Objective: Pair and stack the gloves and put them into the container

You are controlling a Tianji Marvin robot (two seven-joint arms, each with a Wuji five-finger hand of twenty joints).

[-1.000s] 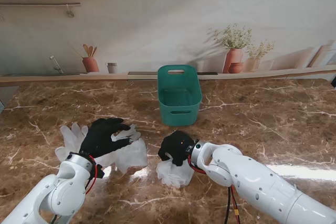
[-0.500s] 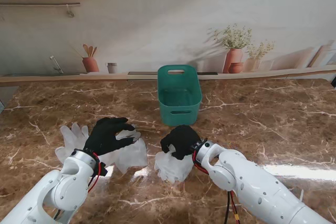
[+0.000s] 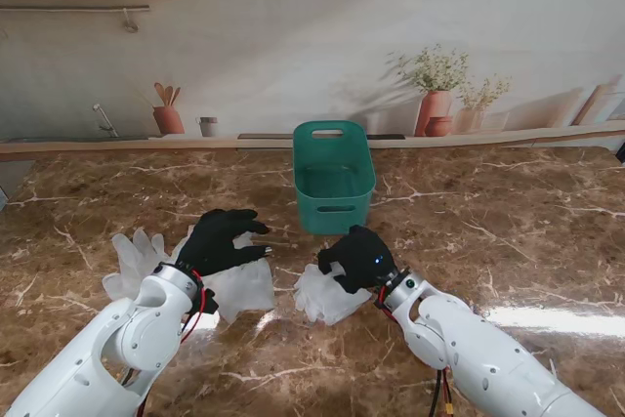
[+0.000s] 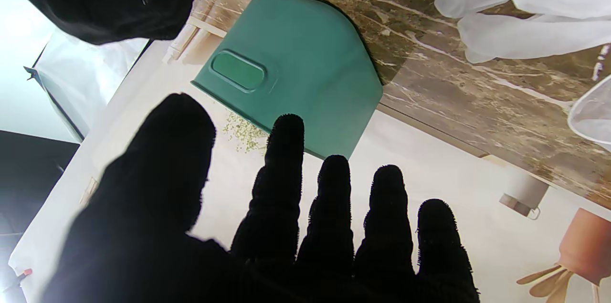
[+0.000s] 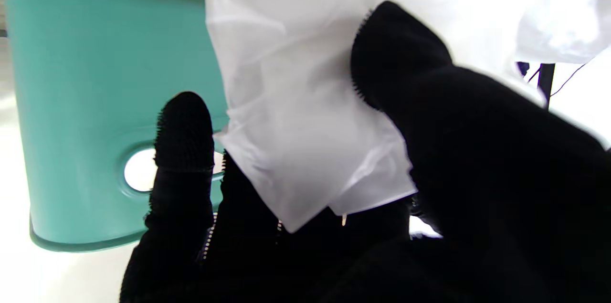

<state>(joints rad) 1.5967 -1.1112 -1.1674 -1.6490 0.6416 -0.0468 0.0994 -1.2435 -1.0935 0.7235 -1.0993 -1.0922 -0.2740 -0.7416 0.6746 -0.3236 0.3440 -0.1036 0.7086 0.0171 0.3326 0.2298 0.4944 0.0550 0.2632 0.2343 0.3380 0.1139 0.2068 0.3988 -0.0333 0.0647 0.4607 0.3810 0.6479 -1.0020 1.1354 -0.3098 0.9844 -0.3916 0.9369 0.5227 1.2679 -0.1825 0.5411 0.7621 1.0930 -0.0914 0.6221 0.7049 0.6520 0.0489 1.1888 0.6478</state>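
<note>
Lifted toward the container (image 3: 333, 183), glove (image 5: 305, 117) sits between right-hand fingers (image 5: 184, 136).

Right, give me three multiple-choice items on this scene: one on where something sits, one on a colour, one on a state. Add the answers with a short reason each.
1. Where does the container stand in the stand's view?
A. Nearer to me than both arms
B. Farther from me than both robot hands, about midway between them
C. At the table's right edge

2. What colour is the container?
A. Teal green
B. Red
C. Black

3. What is the right robot hand doing?
A. Open, holding nothing
B. Fingers inside the container
C. Shut on a white glove

Answers:
1 B: it stands on the marble table beyond both the left robot hand and the right one.
2 A: its walls show teal in every view.
3 C: the right wrist view shows white glove material pinched between thumb and fingers.
</note>
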